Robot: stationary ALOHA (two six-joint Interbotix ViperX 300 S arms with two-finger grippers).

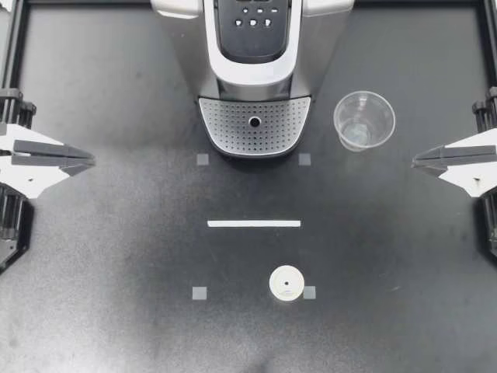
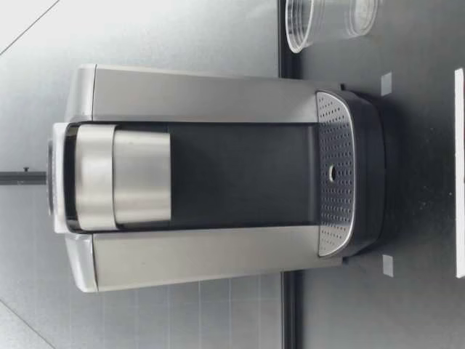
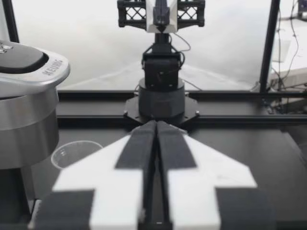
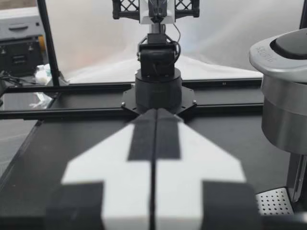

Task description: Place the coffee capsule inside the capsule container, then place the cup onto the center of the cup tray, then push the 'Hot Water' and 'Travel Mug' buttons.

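Observation:
The white coffee capsule (image 1: 286,283) lies on the black table near its front edge, far from both arms. A clear plastic cup (image 1: 363,120) stands upright to the right of the coffee machine (image 1: 252,47), also seen as the cup (image 2: 330,20) and the cup (image 3: 74,153). The perforated cup tray (image 1: 254,127) at the machine's foot holds nothing; the tray (image 2: 335,173) shows the same. Buttons (image 1: 253,17) sit on the machine's top. My left gripper (image 1: 88,160) rests shut at the left edge, my right gripper (image 1: 418,161) shut at the right edge, both holding nothing.
A white tape strip (image 1: 254,224) lies mid-table, with small grey square marks (image 1: 199,293) around it. A black frame rail (image 1: 15,47) borders the table at the back and sides. The other arm's base (image 3: 162,91) stands across from each wrist camera.

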